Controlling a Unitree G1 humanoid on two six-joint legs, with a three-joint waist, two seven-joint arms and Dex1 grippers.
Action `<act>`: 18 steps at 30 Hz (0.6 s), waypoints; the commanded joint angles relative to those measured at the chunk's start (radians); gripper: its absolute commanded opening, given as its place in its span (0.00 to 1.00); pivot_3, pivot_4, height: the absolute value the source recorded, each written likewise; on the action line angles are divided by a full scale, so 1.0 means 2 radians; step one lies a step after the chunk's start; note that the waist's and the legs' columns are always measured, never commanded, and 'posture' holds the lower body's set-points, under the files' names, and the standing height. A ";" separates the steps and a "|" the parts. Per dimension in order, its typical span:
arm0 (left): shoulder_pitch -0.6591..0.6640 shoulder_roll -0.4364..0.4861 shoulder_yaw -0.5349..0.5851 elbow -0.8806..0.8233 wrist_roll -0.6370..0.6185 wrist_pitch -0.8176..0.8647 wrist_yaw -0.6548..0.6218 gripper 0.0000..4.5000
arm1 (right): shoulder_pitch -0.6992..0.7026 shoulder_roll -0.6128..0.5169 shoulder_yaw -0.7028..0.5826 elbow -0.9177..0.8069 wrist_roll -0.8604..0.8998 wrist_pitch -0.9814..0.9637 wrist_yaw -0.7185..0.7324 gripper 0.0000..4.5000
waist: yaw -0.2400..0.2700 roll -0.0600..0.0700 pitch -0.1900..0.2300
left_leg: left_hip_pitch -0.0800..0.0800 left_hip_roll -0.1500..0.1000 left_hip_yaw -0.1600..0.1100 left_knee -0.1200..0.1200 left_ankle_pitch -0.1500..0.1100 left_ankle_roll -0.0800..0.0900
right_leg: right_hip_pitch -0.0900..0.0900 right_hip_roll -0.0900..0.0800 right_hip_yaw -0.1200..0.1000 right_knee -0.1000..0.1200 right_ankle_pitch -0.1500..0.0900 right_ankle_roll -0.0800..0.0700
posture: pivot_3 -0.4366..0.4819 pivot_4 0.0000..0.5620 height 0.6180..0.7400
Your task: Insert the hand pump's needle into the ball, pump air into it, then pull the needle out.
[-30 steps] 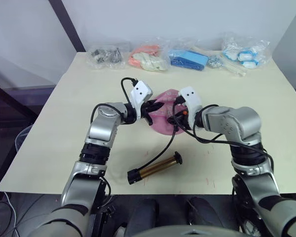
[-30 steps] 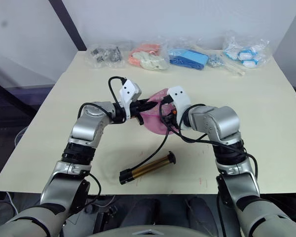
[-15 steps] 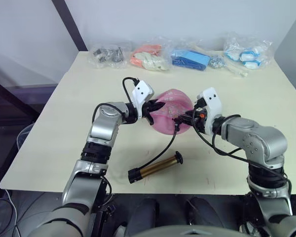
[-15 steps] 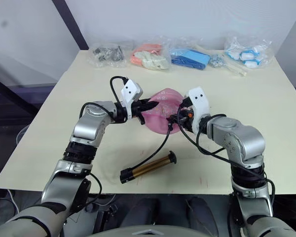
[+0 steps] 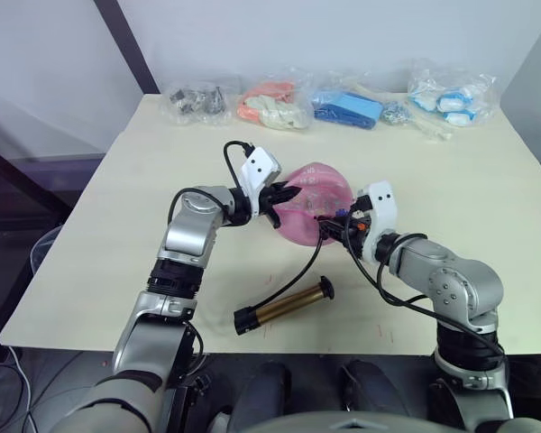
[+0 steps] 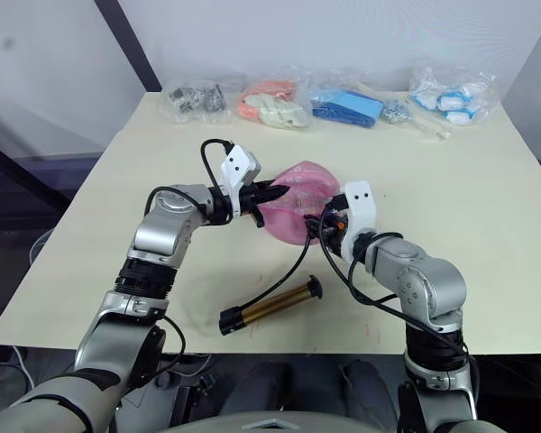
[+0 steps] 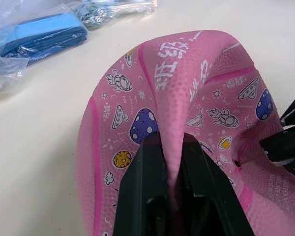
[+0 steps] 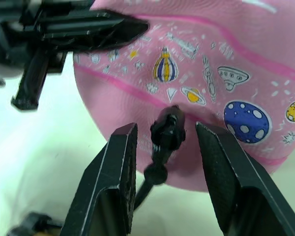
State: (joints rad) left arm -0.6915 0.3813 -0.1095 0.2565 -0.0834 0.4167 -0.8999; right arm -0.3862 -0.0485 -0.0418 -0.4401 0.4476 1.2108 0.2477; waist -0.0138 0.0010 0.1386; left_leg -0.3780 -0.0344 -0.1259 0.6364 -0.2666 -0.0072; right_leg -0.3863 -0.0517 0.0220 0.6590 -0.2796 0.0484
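Observation:
The pink ball (image 5: 314, 191) lies partly collapsed at the table's middle. My left gripper (image 7: 169, 140) is shut on a raised fold of the ball (image 7: 187, 73) on its left side. The needle's black fitting (image 8: 168, 129) sticks into the ball's near right side; the pin itself is hidden. My right gripper (image 8: 166, 127) is open, one finger on each side of the fitting with gaps showing. The thin black hose (image 5: 298, 271) runs down to the hand pump (image 5: 284, 307), whose bronze barrel lies flat near the front edge.
Several clear bags line the table's (image 5: 117, 234) far edge: dark metal parts (image 5: 194, 99), pink and pale pieces (image 5: 272, 106), blue items (image 5: 345, 106), and blue-white items (image 5: 446, 97). The pump lies close to the front edge.
My right gripper has shifted a little at the ball's right side, and that arm's elbow has dropped toward the front edge. The left gripper and the pump have stayed put.

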 commanded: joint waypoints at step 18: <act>0.024 -0.004 -0.033 0.032 0.010 0.024 -0.002 0.00 | 0.000 0.056 -0.026 0.025 0.028 -0.003 -0.047 0.43 | 0.000 0.000 0.000 | 0.000 0.000 0.000 0.000 0.000 0.000 | 0.000 0.000 0.000 0.001 0.000 0.000 | 0.48 0.27 1.00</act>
State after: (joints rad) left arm -0.6913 0.3813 -0.1099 0.2565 -0.0835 0.4170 -0.8988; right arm -0.3757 0.0517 -0.0960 -0.3739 0.4845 1.2184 0.1578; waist -0.0144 0.0012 0.1385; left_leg -0.3777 -0.0345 -0.1254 0.6366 -0.2664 -0.0074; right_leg -0.3864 -0.0514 0.0225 0.6604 -0.2796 0.0482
